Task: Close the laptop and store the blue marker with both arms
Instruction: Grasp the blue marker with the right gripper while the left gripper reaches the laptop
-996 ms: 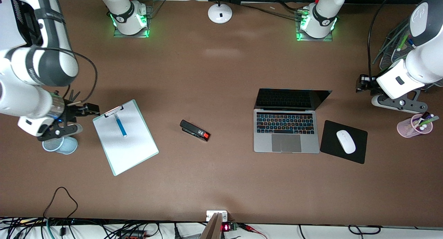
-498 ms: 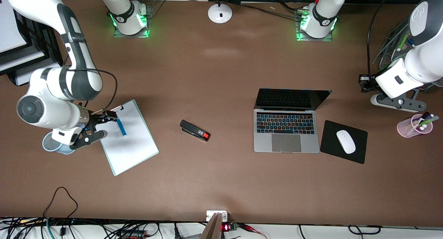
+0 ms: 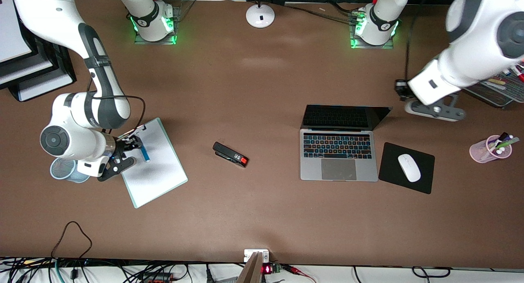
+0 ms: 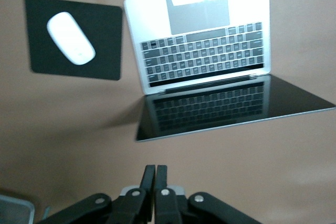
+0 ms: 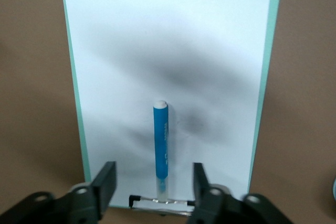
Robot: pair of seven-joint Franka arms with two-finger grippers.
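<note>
The silver-grey laptop (image 3: 339,152) stands open, its dark screen tilted back; the left wrist view shows its keyboard (image 4: 205,51). My left gripper (image 3: 402,90) hangs over bare table beside the screen's edge, toward the left arm's end. It is shut (image 4: 154,174) and holds nothing. The blue marker (image 3: 144,152) lies on a white clipboard (image 3: 157,168) near its clip. My right gripper (image 3: 131,146) hovers over the marker's clip end. It is open (image 5: 152,182), with one finger on each side of the marker (image 5: 161,140) and neither touching it.
A black stapler (image 3: 230,154) lies between clipboard and laptop. A black mouse pad (image 3: 425,180) with a white mouse (image 3: 409,167) sits beside the laptop. A pink pen cup (image 3: 491,148) and a wire rack (image 3: 499,86) stand at the left arm's end, a blue mesh cup (image 3: 65,170) beside the clipboard.
My right arm came down toward the clipboard, stopping over the marker. My left arm moved from the pen cup toward the laptop's screen, and its fingers shut.
</note>
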